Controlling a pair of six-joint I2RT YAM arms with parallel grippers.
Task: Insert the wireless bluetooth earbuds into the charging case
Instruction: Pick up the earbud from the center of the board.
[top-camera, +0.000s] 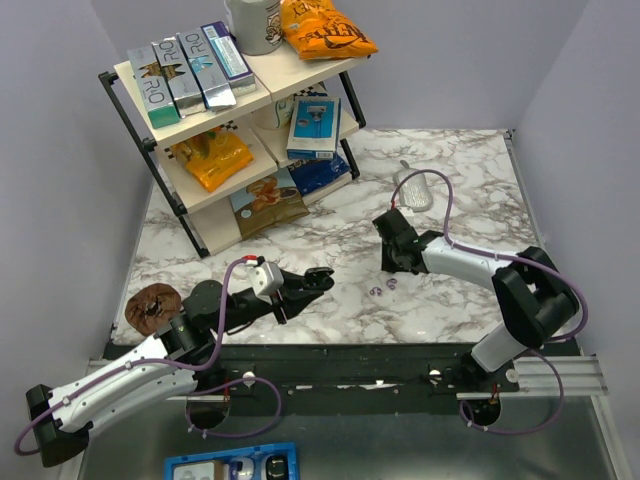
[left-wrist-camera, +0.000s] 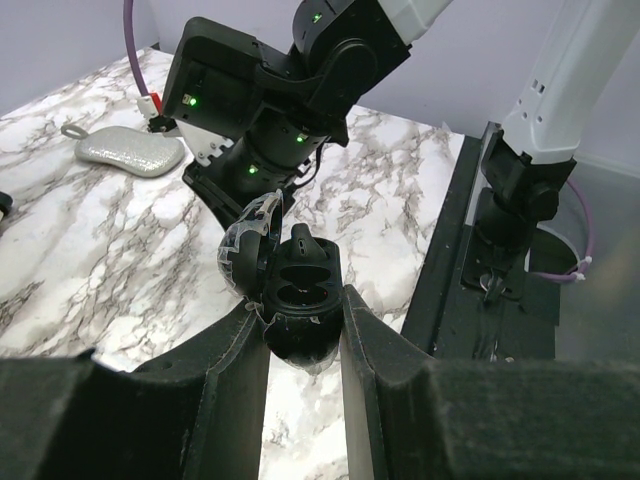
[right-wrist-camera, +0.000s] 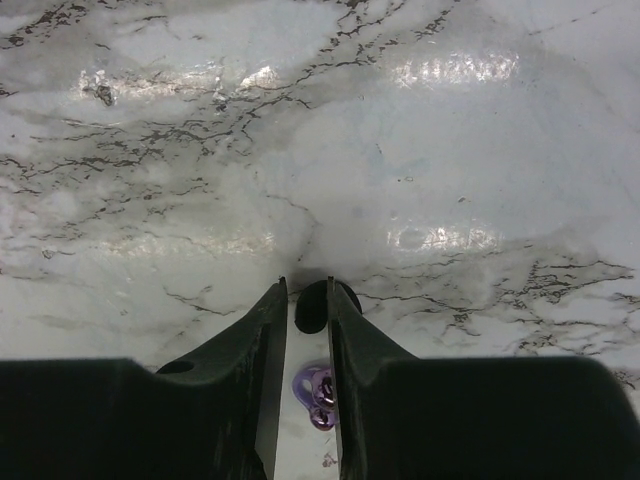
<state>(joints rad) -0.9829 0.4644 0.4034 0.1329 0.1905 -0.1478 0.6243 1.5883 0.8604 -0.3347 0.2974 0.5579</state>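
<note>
My left gripper (top-camera: 318, 279) (left-wrist-camera: 298, 298) is shut on the charging case (top-camera: 321, 276) (left-wrist-camera: 300, 280). The case is a black oval shell held open, with two wells that hold nothing and a translucent lid tipped to the left. Two purple earbuds (top-camera: 378, 291) (top-camera: 391, 284) lie on the marble between the arms. My right gripper (top-camera: 393, 265) (right-wrist-camera: 306, 285) points down just behind them, its jaws a narrow gap apart. A small black round piece (right-wrist-camera: 312, 308) sits at its tips, partly behind the right finger. One purple earbud (right-wrist-camera: 318, 393) shows on the table through the gap.
A three-tier rack (top-camera: 240, 120) with boxes and snack bags stands at the back left. A silver pouch (top-camera: 413, 190) (left-wrist-camera: 130, 150) lies at the back right. A brown round object (top-camera: 150, 305) sits at the left edge. The right arm (left-wrist-camera: 290, 90) looms close beyond the case.
</note>
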